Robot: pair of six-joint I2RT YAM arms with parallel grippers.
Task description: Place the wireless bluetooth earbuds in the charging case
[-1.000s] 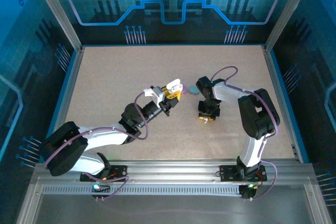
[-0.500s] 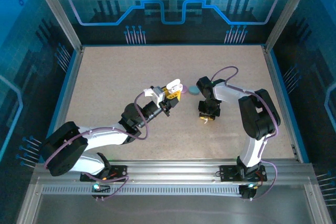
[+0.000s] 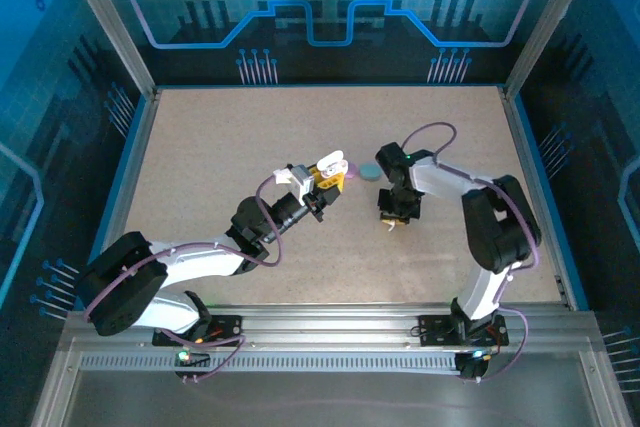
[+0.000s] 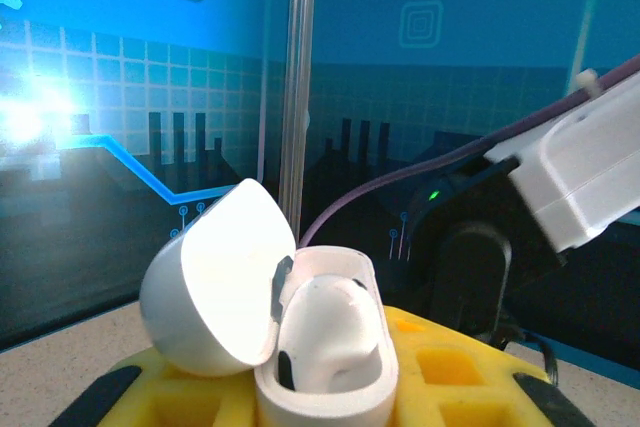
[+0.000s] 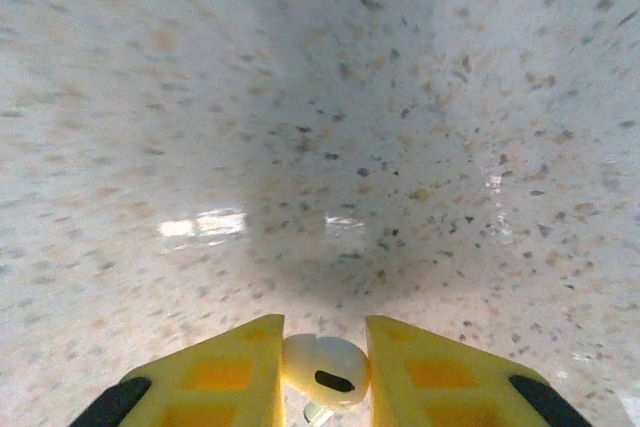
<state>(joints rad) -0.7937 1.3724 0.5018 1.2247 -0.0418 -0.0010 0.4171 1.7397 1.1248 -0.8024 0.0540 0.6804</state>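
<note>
While the left gripper [image 3: 323,180] sits just left of frame centre in the top external view, clamped on the open white charging case [image 3: 333,163], the right gripper [image 3: 396,213] hangs just right of centre, pointing down at the speckled beige table [image 3: 220,137]. The two grippers are near each other but apart. A teal round disc [image 3: 371,171] lies flat on the table between them, just right of the case. Whatever the right gripper has is too small to make out from above. In the left wrist view, the case stands in the lower centre, wedged between the yellow fingers [image 4: 455,377] along the bottom edge. Its lid [image 4: 215,292] is flipped open to the left and its body [image 4: 335,372] is upright. The inside is white, and I can't tell if a bud sits in it. A metal post [image 4: 298,77] runs vertically behind the case, and the white right arm [image 4: 585,182] shows at upper right. In the right wrist view, yellow fingers [image 5: 225,372] come in from the bottom edge, pinching a white earbud [image 5: 325,367] at lower centre. The bud touches both pads, so this gripper is grasping it. The bud hangs above the table, which is blurred, with a shadow at mid-frame.
</note>
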